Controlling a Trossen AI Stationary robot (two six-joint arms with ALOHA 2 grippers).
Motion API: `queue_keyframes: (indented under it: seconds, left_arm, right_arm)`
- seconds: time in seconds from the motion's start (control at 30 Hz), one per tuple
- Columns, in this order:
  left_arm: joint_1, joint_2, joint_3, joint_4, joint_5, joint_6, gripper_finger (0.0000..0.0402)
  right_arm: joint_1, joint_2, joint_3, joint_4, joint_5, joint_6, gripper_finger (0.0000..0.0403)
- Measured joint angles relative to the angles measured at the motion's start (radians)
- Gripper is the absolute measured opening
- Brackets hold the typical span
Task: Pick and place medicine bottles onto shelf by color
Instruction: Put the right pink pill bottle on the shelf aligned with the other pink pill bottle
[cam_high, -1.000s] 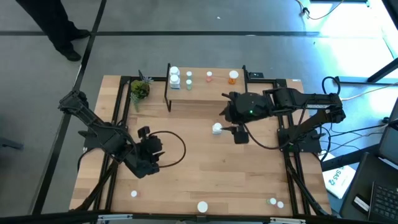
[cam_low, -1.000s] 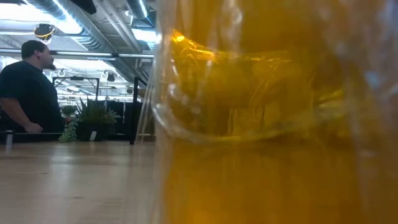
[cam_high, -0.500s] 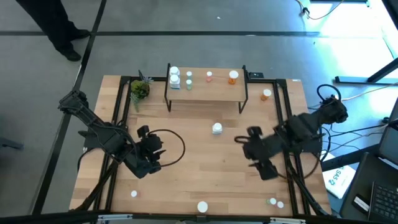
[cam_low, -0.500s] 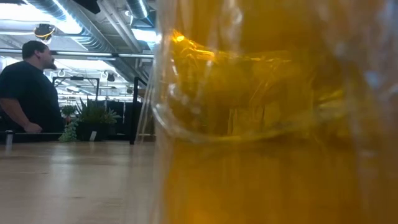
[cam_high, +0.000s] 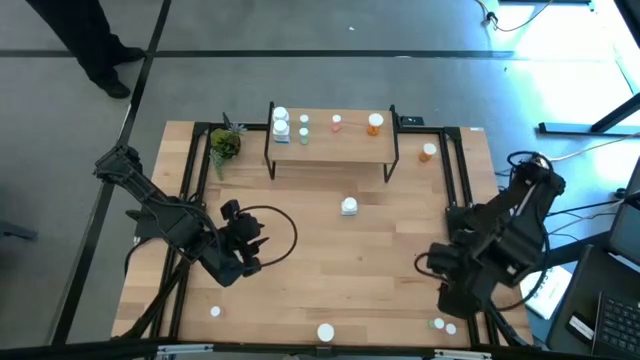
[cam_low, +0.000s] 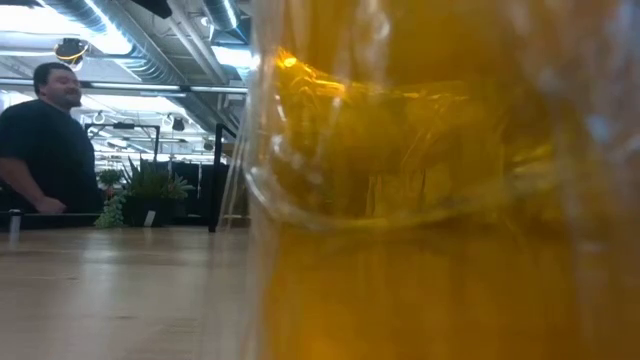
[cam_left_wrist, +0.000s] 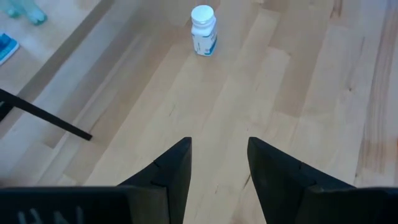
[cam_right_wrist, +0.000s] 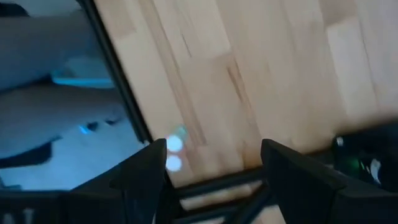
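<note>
Right arm has swung back from the shelf (cam_high: 330, 148) to the table's near right corner; right gripper (cam_high: 452, 300) now hangs over two bottles (cam_high: 444, 325) there, fingers wide apart, nothing held. A white bottle (cam_high: 349, 206) stands mid-table where it was a second ago, so that one isn't shelved; next pick looks like the corner pair. Shelf carries white, green, pink, orange bottles (cam_high: 375, 123). Left gripper (cam_high: 250, 243) idles near left, half open, empty.
</note>
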Motion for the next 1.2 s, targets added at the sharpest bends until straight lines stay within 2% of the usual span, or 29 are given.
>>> queue_keyframes:
  seconds: [0.2, 0.37, 0.43, 0.57, 0.7, 1.0, 1.2]
  left_arm:
    - [0.001, 0.000, 0.000, 0.001, 0.000, 0.002, 0.0149]
    - [0.001, 0.000, 0.000, 0.002, 0.000, 0.003, 0.0150]
    - [0.001, 0.000, 0.000, 0.007, 0.000, 0.004, 0.0150]
    - [0.001, 0.000, 0.000, 0.015, 0.016, 0.013, 0.0150]
    - [0.001, 0.000, 0.000, 0.058, 0.031, 0.090, 0.0150]
    - [0.001, 0.000, 0.000, 0.110, 0.031, 0.132, 0.0150]
    - [0.001, 0.000, 0.000, 0.110, 0.026, 0.132, 0.0150]
  right_arm:
    - [0.072, 0.002, -0.143, 0.022, -0.080, 0.048, 0.0264]
    - [0.125, 0.002, -0.254, 0.152, -0.198, 0.049, 0.0264]
    - [0.150, 0.002, -0.284, 0.205, -0.215, 0.049, 0.0264]
    - [0.188, 0.002, -0.329, 0.300, -0.218, 0.049, 0.0264]
    - [0.213, 0.002, -0.346, 0.367, -0.203, 0.053, 0.0264]
    - [0.301, 0.010, -0.349, 0.480, -0.073, 0.050, 0.0264]
    - [0.352, 0.068, -0.349, 0.480, -0.051, 0.160, 0.0264]
